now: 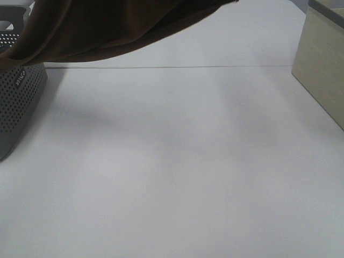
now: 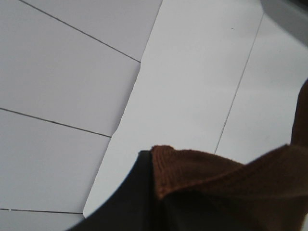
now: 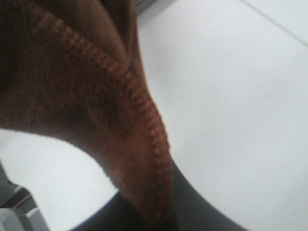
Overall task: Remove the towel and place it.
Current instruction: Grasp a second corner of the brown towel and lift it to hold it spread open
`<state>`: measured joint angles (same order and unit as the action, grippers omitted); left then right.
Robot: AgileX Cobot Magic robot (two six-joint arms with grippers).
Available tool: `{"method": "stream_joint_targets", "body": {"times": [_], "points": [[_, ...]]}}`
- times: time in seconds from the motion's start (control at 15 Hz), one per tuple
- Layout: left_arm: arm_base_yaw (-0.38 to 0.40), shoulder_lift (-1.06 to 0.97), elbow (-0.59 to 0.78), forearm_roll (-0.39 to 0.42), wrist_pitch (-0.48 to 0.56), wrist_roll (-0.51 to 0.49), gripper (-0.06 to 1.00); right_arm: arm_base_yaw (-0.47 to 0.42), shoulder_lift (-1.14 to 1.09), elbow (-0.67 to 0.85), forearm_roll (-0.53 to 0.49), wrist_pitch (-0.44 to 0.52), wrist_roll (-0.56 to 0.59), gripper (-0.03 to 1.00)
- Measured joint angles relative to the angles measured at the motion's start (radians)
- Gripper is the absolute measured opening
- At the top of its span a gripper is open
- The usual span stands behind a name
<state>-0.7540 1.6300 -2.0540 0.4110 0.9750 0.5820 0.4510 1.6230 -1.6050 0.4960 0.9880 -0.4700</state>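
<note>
Towel (image 1: 107, 27): up in the air, spread in a dark reddish-brown sag across the upper left of the high view. Lowest over the grey perforated basket (image 1: 16, 102) at far left, higher toward the right, cut off by the top edge. Whether quite free of the basket's rim: hard to say, hidden behind the cloth. No tag in sight.

Left jaws: absent from the high view; in the left wrist view only a dark shape under a hemmed corner of cloth, but shut, most likely on the cloth. Right jaws: likewise, hem draped close over a dark curve in the right wrist view, shut, most likely on the cloth. Probably held at two ends, judging by the span.

Step in hand, by judgement: lifting out nearly complete, placing not yet begun. Next: carry across over the bare white worktop (image 1: 177, 172), lower evenly, mind the low edge near the basket, then release.

Worktop: matt white, smooth, one thin seam line across the far part. At far right, a pale beige box (image 1: 322, 64), well apart from the basket. Room beyond: only a grey panelled surface visible.
</note>
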Motion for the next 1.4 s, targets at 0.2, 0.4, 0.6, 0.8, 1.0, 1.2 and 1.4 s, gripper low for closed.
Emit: {"method": "stream_joint_targets", "body": {"times": [0.2,0.4,0.6,0.8,1.0,1.2,1.4], "points": [[0.113,0.0,0.0,-0.029,-0.05,-0.003,0.0,0.0,0.048,-0.31,-0.264,0.056,0.13,0.01],[0.188,0.0,0.0,-0.058,-0.145,-0.003,0.0,0.0,0.14,-0.506,-0.344,0.08,0.136,0.01],[0.266,0.016,0.0,-0.077,-0.263,-0.003,0.0,0.0,0.263,-0.755,-0.475,0.081,0.17,0.01],[0.299,0.053,0.0,-0.084,-0.405,-0.003,0.0,0.0,0.315,-0.868,-0.543,-0.001,0.206,0.01],[0.303,0.127,0.0,-0.084,-0.729,-0.003,0.0,0.0,0.32,-0.884,-0.575,-0.229,0.241,0.01],[0.303,0.184,0.0,-0.082,-0.905,-0.002,0.0,0.0,0.32,-0.885,-0.61,-0.323,0.241,0.01],[0.327,0.232,0.0,-0.086,-1.028,-0.002,0.0,-0.011,0.33,-0.885,-0.622,-0.366,0.247,0.01]]}}
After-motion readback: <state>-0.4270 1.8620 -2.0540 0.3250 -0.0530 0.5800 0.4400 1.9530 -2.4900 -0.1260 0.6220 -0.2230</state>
